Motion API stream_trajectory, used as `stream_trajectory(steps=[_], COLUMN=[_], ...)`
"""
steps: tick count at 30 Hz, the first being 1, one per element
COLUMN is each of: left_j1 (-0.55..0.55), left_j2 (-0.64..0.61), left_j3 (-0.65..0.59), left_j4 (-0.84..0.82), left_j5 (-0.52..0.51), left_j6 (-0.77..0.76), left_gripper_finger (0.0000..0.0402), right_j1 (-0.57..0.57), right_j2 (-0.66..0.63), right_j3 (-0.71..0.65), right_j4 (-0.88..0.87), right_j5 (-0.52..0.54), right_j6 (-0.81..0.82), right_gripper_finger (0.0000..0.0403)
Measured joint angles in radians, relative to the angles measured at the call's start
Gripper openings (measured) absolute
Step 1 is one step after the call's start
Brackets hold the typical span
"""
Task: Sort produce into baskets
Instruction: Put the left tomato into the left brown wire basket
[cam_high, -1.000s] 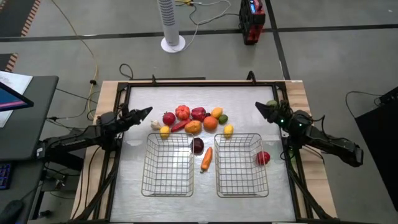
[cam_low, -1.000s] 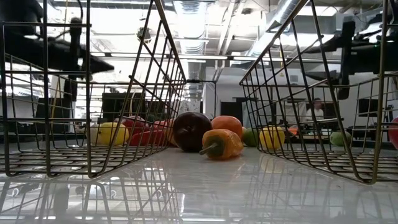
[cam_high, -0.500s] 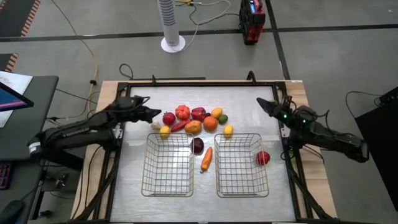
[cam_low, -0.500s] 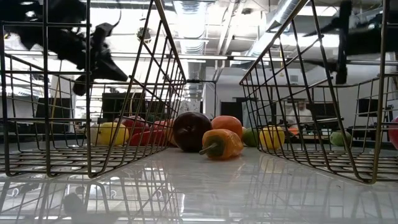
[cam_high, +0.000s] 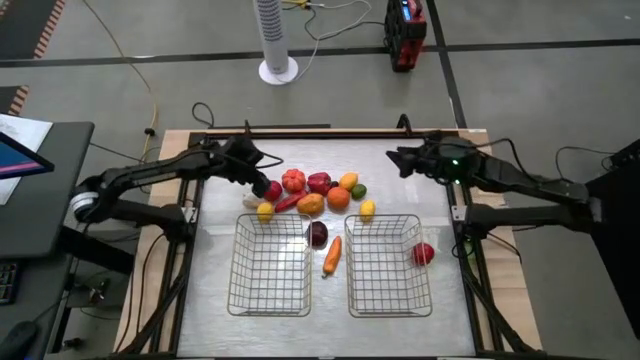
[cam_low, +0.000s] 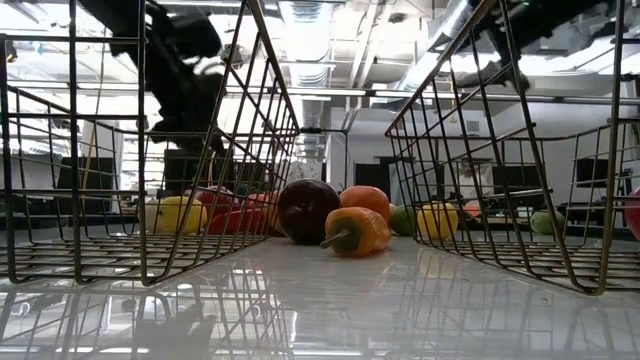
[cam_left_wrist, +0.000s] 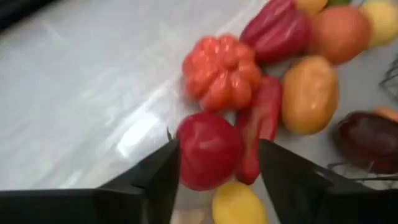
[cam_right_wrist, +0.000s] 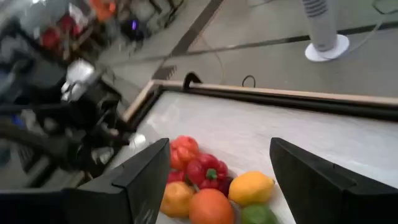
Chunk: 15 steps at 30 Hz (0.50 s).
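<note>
The produce (cam_high: 312, 194) lies in a heap on the table's far middle, resting on the tabletop. A dark purple round (cam_high: 318, 234) and an orange carrot (cam_high: 332, 256) lie between the two wire baskets (cam_high: 270, 266) (cam_high: 390, 266). A red round (cam_high: 422, 254) lies at the right basket's right wall. My left gripper (cam_left_wrist: 214, 171) hangs open, tipped down over the heap's left end. Its fingers stand on either side of a red round fruit (cam_left_wrist: 208, 149) without touching it. My right gripper (cam_right_wrist: 221, 177) is open, high over the table's far right, and looks toward the heap.
A dark frame (cam_high: 300, 131) borders the table. A white fan base (cam_high: 278, 70) and a red device (cam_high: 405, 35) stand on the floor beyond it. White garlic (cam_high: 250, 201) and a yellow round (cam_high: 265, 211) lie just near of my left gripper.
My left gripper has swung from the table's left edge toward the heap, sunk a little, tipped downward and opened. My right gripper has risen and moved from the right edge toward the table's far middle, staying open. The produce has kept still.
</note>
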Motion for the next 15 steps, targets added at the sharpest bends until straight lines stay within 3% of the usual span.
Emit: stream_trajectory(steps=[4, 7, 11, 15], left_j1=[-0.019, -0.040, -0.070, -0.093], left_j2=[0.122, 0.196, 0.277, 0.328], left_j3=[0.029, 0.052, 0.064, 0.069], left_j4=[-0.002, -0.003, 0.005, 0.038], left_j5=[0.040, -0.001, -0.081, -0.082], left_j6=[-0.005, -0.016, -0.040, -0.058], left_gripper_finger=[0.0268, 0.0291, 0.0300, 0.0301], right_j1=[0.000, 0.000, 0.000, -0.001], right_j2=[0.080, 0.126, 0.169, 0.190], right_j3=[0.068, 0.104, 0.131, 0.136], right_j4=[0.002, 0.001, 0.000, -0.005], right_j5=[-0.059, -0.098, -0.163, -0.191], right_j6=[-0.082, -0.130, -0.184, -0.201], right_gripper_finger=[0.0318, 0.0330, 0.0335, 0.0333])
